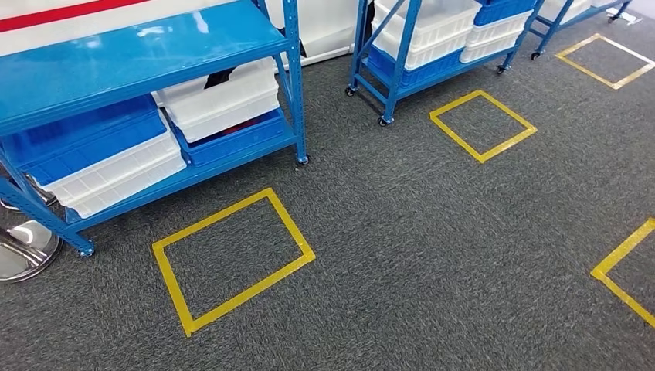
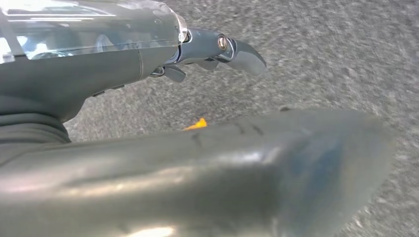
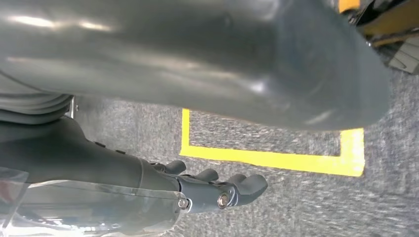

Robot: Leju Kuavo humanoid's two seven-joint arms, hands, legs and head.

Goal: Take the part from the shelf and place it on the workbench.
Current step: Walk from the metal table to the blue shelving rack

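The left robot hand (image 2: 217, 49) hangs over grey carpet (image 2: 336, 59), its dark fingers (image 2: 244, 53) stretched out loosely and apart, with nothing in them. The right robot hand (image 3: 217, 190) hangs the same way, fingers (image 3: 247, 185) slightly curved, spread and empty; beyond them on the carpet lies a yellow tape square (image 3: 272, 159).

In the head view, a blue shelf (image 1: 147, 54) stands ahead, well apart from both robot hands. Its lower level carries white bins (image 1: 224, 97) and blue bins (image 1: 77, 139), stacked side by side. Which bin holds the part cannot be told; the part itself is not distinguishable in the bins. A second blue shelf (image 1: 402, 69) on small wheels stands farther off to the right, also loaded with white and blue bins (image 1: 432, 31).

On the carpet in front of the nearer shelf lies a yellow tape square (image 1: 232, 259), another (image 1: 483, 125) lies in front of the second shelf, and 2 more sit at the right edge.
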